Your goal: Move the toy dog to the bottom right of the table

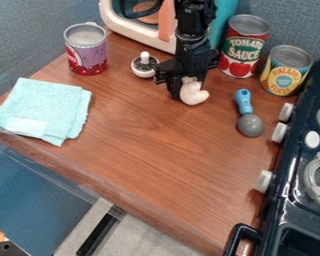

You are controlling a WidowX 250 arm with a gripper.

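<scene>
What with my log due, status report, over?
End effector at toy dog, grip unconfirmed. Dog not yet bottom right. Blue-handled utensil right of likely path.

A brown wooden bench (156,150) with visible grain carries a folded pale-blue cloth (49,107) on its left side. Farther back stand a purple-and-red can (88,55) and a small white-and-dark toy mushroom. Toward the right, a tomato can (242,47) and pineapple can (285,72) stand behind a blue-handled grey spoon (249,123).
</scene>
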